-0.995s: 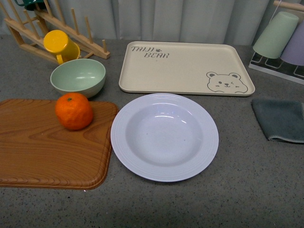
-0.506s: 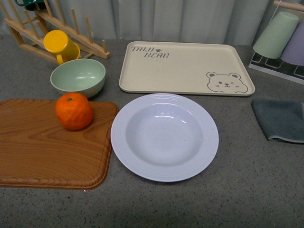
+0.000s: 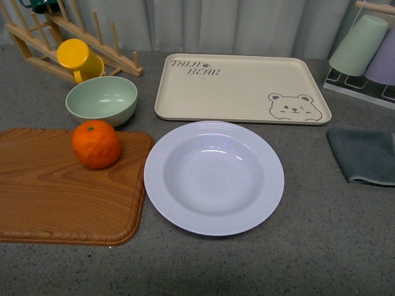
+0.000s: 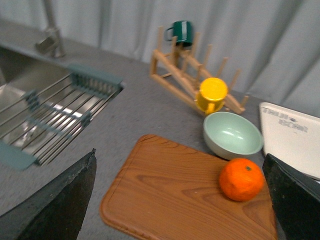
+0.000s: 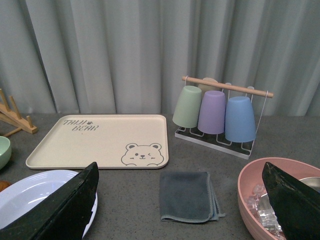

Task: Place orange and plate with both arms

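Note:
The orange [image 3: 96, 144] rests on the far right part of a wooden cutting board [image 3: 55, 197]; the left wrist view also has the orange [image 4: 241, 179]. Right beside the board lies the pale lavender plate [image 3: 160, 197], empty; a slice of the plate [image 5: 20, 197] shows in the right wrist view. Neither arm appears in the front view. My left gripper [image 4: 182, 200] hangs open above the board, the orange near its one finger. My right gripper [image 5: 182, 202] is open over a folded grey cloth [image 5: 187, 196], with the plate by one finger.
Behind the plate lies a beige bear tray [image 3: 241, 86]. A pale green bowl [image 3: 102, 98] and a yellow cup [image 3: 79, 58] on a wooden rack [image 3: 37, 37] stand back left. Cups on a rack [image 5: 215, 112], a pink bowl [image 5: 250, 192] and a sink [image 4: 40, 120] are nearby.

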Controlling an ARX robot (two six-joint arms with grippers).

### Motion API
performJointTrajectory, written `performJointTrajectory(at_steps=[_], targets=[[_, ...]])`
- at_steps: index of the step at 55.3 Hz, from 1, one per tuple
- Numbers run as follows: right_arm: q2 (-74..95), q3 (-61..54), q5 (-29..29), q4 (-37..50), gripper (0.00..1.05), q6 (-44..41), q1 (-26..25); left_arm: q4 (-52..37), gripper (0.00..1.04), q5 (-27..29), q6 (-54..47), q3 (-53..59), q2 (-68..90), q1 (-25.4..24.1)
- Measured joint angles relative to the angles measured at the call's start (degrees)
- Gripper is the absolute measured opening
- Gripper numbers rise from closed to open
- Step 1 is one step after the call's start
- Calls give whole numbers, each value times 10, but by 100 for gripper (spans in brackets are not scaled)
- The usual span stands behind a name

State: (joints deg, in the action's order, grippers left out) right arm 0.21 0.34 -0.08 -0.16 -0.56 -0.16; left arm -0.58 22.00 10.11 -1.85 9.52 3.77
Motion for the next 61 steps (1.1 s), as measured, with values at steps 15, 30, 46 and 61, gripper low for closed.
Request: performJointTrajectory(at_steps=[15, 30, 46, 61], targets=[[0, 0, 0, 0, 96, 0, 0, -346, 98, -109, 102, -105, 487, -27], [0, 0, 0, 0, 96, 0, 0, -474, 98, -131, 95, -230, 845, -4], [0, 0, 0, 0, 96, 0, 0, -472, 98, -142, 78, -315, 992, 21], [0, 0, 0, 0, 96, 0, 0, -478, 98, -178, 49, -334, 1033, 55]])
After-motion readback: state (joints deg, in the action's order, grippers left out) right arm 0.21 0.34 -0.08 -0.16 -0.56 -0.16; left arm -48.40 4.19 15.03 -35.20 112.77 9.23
